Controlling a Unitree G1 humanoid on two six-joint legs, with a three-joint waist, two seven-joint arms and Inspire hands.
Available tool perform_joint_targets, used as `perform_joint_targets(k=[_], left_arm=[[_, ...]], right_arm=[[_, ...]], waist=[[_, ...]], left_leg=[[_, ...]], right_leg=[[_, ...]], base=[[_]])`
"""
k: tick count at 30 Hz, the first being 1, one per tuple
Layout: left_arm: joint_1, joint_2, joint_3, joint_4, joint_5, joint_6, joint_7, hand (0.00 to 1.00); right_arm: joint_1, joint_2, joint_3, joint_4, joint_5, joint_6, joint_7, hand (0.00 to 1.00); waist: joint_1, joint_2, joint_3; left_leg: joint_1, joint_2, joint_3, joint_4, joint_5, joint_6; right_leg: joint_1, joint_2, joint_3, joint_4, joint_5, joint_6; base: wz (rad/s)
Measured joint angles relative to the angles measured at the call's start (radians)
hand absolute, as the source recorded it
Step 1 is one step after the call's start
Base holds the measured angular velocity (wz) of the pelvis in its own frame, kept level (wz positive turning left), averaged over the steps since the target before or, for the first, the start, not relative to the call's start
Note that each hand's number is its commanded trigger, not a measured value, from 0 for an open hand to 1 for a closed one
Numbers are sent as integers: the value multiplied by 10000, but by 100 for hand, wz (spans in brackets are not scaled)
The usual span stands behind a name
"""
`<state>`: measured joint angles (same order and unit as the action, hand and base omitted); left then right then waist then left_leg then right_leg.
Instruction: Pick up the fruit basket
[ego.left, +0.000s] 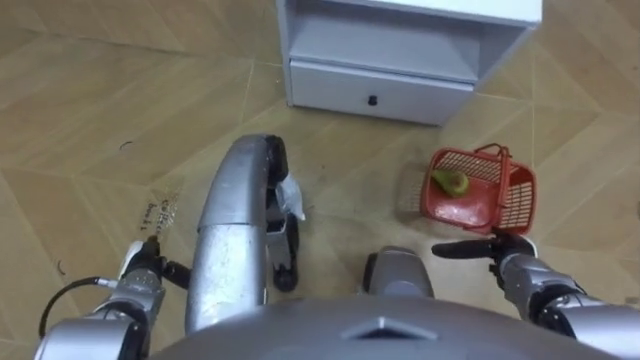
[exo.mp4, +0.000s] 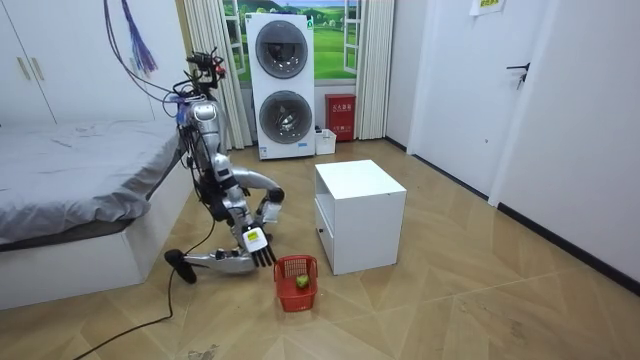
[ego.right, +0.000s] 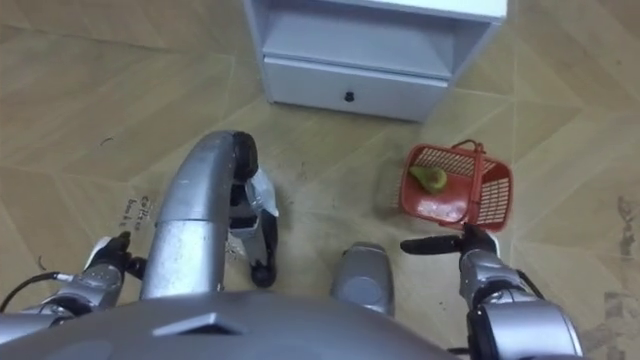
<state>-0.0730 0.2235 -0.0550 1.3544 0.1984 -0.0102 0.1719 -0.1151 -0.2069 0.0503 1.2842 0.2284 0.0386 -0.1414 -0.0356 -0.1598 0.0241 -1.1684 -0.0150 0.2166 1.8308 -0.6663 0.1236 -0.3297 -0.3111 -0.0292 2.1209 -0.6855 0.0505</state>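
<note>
The basket (ego.left: 514, 196) is red plastic, an open lattice with a faint shine. The fruit (ego.left: 451, 182) in it has smooth, dull skin. The cabinet (ego.left: 400, 45) is white board, smooth and matt, with 1 dark knob (ego.left: 372, 100). The floor (ego.left: 110, 90) looks like wood parquet, smooth, low in sheen, scuffed in places. The right hand (ego.left: 497, 247) is matt black, plastic by its look. The bed (exo.mp4: 70, 160) is covered in grey cloth. The 2 washers (exo.mp4: 288, 85) are glossy white.

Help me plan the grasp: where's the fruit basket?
The fruit basket sits on the floor, eye views' right, between the right hand and white cabinet.
</note>
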Motion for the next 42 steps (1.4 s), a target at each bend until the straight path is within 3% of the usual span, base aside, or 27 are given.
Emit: perform_joint_targets(k=[2, 4, 5, 6, 8, 13, 20, 23, 28, 35, 38, 42], left_arm=[[260, 16, -204, -1, -93, -126, 177, 0], [468, -15, -270, -1, -93, -165, 199, 0], [535, -141, -280, -5, -102, -172, 201, 0], [571, -147, -301, -19, -106, -210, 195, 0], [612, -137, -469, -9, -187, -314, 198, 0], [700, -135, -714, 3, -595, -538, 196, 0], [689, -146, -1106, 26, -1019, -651, 184, 0], [682, -131, -1194, 33, -1299, -742, 132, 0], [819, -116, -1363, 32, -1301, -839, 59, 0], [1117, 2, -1518, 22, -1628, -845, -72, 0], [1136, 9, -1582, 7, -1706, -844, -104, 0], [1165, 116, -1690, 7, -1887, -835, -107, 0]], right_arm=[[-12, 78, -56, -651, -333, -98, -350, 0], [-33, 104, -66, -1334, -924, -159, -585, 0], [-110, 61, -122, -1726, -1266, -245, -718, 0], [-119, 92, -139, -1952, -1402, -249, -793, 0], [-141, 141, -167, -2892, -1779, -281, -998, 0], [-664, 130, -183, -3729, -2432, -525, -1481, 0], [-1020, 35, -119, -3778, -2429, -622, -1647, 0], [-1021, 0, -19, -3775, -2412, -626, -1661, 0], [-1021, -29, 35, -3668, -2238, -706, -1602, 0], [-1033, -189, 42, -2971, -1706, -731, -1406, 0], [-1190, -555, 42, -2516, -1478, -729, -1390, 0], [-1336, -836, 55, -2004, -843, -726, -1388, 0]], waist=[[-243, -183, 18], [-413, -308, 16], [-449, -189, 43], [-456, -223, 27], [-540, -253, 33], [-599, -293, 12], [-672, 11, 0], [-670, 13, 1], [-651, 70, 22], [-251, 246, 33], [35, 468, 59], [271, 514, 79]], left_leg=[[-5, -141, -51, 233, -110, -229], [-75, -154, -102, 538, -119, -278], [-154, -172, -355, 704, -73, -379], [-161, -225, -430, 697, 20, -560], [-158, -633, -895, 690, 217, -955], [-96, -721, -1226, 700, 384, -1275], [-81, -879, -1267, 572, 409, -1321], [-217, -1013, -1216, 408, 534, -1528], [-332, -1042, -1144, 240, 551, -1558], [-809, -1027, -1102, 78, 551, -1558], [-1083, -1036, -1075, 55, 550, -1559], [-1287, -1052, -971, -17, 551, -1559]], right_leg=[[129, -42, 185, 314, -209, -43], [135, -53, 483, 677, -384, -121], [80, 127, 635, 795, -409, -164], [63, 154, 763, 822, -428, -182], [47, 286, 1030, 880, -434, -171], [-126, 519, 1489, 974, -460, -120], [-254, 464, 1655, 973, -464, -110], [-336, 326, 1615, 980, -464, -109], [-414, 238, 1405, 947, -461, -89], [-854, 186, 1038, 1006, -466, -75], [-1142, 162, 1036, 1107, -489, -27], [-1377, 70, 1032, 1168, -507, 8]], base=[[-14], [-36], [-53], [-50], [-37], [-28], [-5], [12], [16], [19], [11], [8]])
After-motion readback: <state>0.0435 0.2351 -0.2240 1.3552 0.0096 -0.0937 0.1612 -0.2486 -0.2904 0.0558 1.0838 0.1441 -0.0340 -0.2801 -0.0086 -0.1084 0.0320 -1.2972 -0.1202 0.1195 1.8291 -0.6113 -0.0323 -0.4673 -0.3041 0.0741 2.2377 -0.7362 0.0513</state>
